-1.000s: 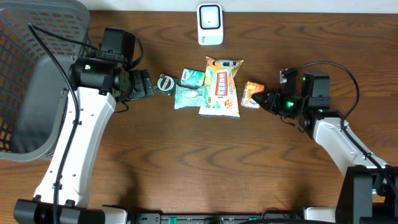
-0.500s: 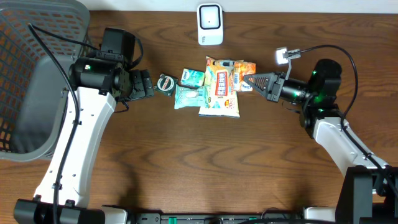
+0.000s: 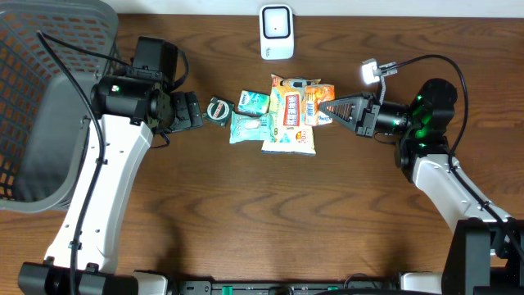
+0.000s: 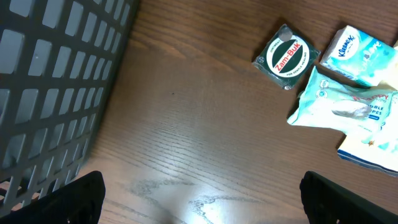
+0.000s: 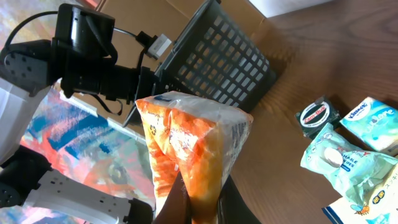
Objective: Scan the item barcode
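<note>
Packet [image 3: 318, 104], orange, is hanging above the pile [image 3: 260, 123], pinched in the closed right end effector [image 3: 329, 107]; scanner [image 3: 277, 33] is sitting farther out and leftward on the desk [image 3: 327, 221], nearer this arm. Left end effector [image 3: 196, 111] is hovering wide open, empty

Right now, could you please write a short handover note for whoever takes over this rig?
Left gripper: open, empty, beside the Zam-Buk tin.
Right gripper: shut on the orange packet, held up at the right side of the pile.
On the table: Kleenex pack, wipes pack, yellow packet.
The white device at the far edge is presumably the scanner. The basket is at the left.
Done: packet picked up.
Left: show its barcode to the scanner. No barcode is visible in any view.
</note>
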